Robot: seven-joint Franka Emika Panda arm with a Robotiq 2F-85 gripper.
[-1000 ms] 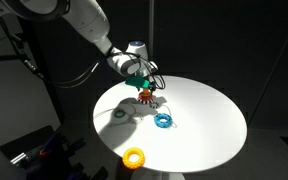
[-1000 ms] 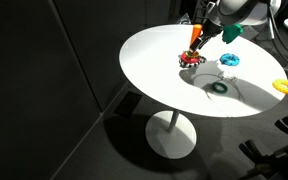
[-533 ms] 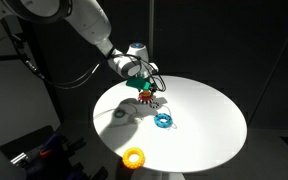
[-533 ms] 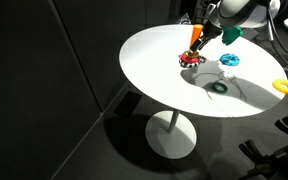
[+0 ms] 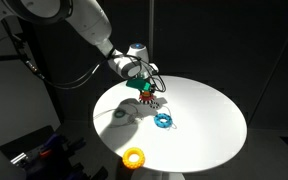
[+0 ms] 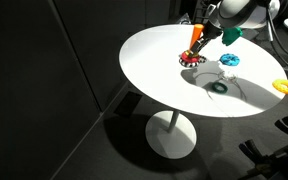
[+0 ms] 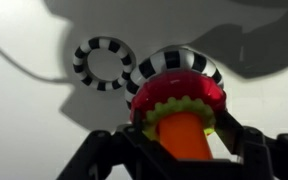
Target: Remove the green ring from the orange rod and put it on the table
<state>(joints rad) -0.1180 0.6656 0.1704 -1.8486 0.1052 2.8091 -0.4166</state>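
Note:
The orange rod [image 7: 184,138] stands upright on its red base [image 7: 181,92], which has a black-and-white toothed rim. The green ring [image 7: 156,110], light green and toothed, sits round the foot of the rod. My gripper [image 7: 179,142] is down over the rod, one dark finger on each side, shut on the green ring. In both exterior views the gripper [image 5: 145,90] [image 6: 198,38] hangs over the rod [image 5: 148,95] [image 6: 194,42] near the far side of the white table [image 5: 209,120] [image 6: 149,70]. The ring is too small to make out there.
A black-and-white striped ring [image 7: 102,65] lies flat beside the base, dark in an exterior view [image 6: 220,87]. A blue toothed ring [image 5: 164,121] [image 6: 229,61] lies close by. A yellow-orange ring [image 5: 134,157] [image 6: 283,87] rests near the table's edge.

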